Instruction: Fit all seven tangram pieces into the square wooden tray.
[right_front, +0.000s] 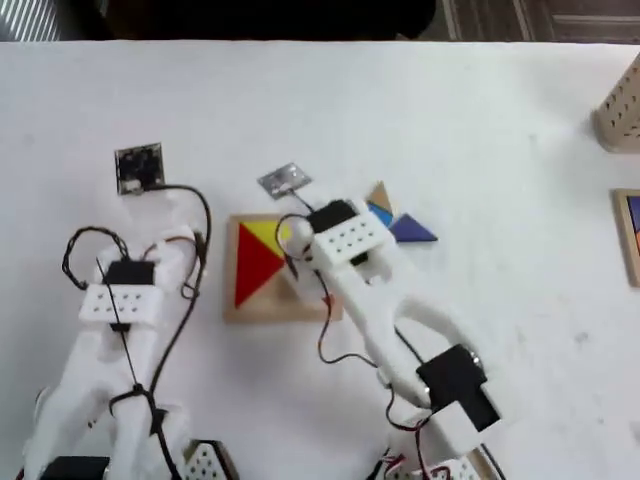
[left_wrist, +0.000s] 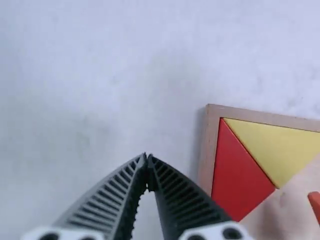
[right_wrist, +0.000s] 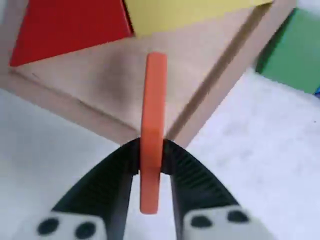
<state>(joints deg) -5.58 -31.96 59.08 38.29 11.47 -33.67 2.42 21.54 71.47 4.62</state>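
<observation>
Two pieces are seated in the square wooden tray (right_front: 280, 312): a red triangle (right_front: 255, 268) and a yellow triangle (right_front: 264, 234), lying flat and meeting along one edge.

One orange piece (right_wrist: 152, 90) is pinched in the right gripper (right_wrist: 150, 150). The jaws press on its two flat faces, and it stands on edge over the bare tray floor, close to a tray corner. A green piece (right_wrist: 295, 55) lies on the table just outside the tray rim. Blue pieces (right_front: 410, 230) lie on the table just beyond the arm.

Left gripper (left_wrist: 147, 172): jaws pressed together with nothing between them, hanging over bare table just beside the tray's outer rim.

Handling, as judged: the pieces appear to be thin painted wood, so light and stiff, with no give under the pads. The painted faces look smooth and may slip under a light pinch. The safest hold is across the flat faces near the middle. A piece held on edge must be tipped flat before it can seat.

Markings: no writing or label can be read on the tray or on any piece.
</observation>
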